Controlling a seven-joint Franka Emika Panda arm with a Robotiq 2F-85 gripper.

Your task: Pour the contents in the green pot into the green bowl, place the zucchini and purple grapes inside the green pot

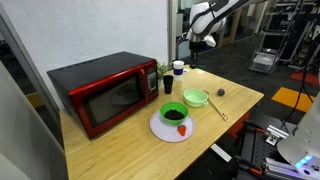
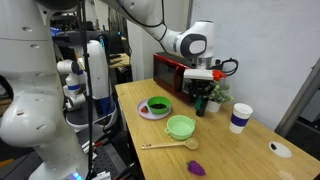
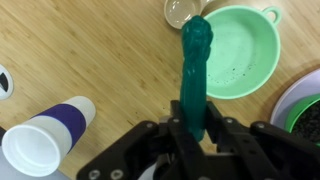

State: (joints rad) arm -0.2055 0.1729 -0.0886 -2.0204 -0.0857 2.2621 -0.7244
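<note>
My gripper (image 3: 193,125) is shut on the dark-green zucchini (image 3: 195,65), which sticks out over the wooden table just beside the light-green pot (image 3: 240,50). The pot looks empty in all views; it also shows in both exterior views (image 1: 196,98) (image 2: 180,126). In both exterior views the gripper (image 1: 203,42) (image 2: 203,78) hangs high above the table's far end. The green bowl (image 1: 173,114) (image 2: 157,105) sits on a white plate and holds dark contents. The purple grapes (image 1: 219,92) (image 2: 197,169) lie on the table beyond the pot, apart from the gripper.
A white cup with a purple band (image 3: 45,140) (image 2: 240,117) stands near the gripper. A wooden spoon (image 1: 217,108) (image 2: 170,146) lies by the pot. A red piece (image 1: 182,130) sits on the white plate (image 1: 160,128). A red microwave (image 1: 105,92) and a black cup (image 1: 167,85) stand behind.
</note>
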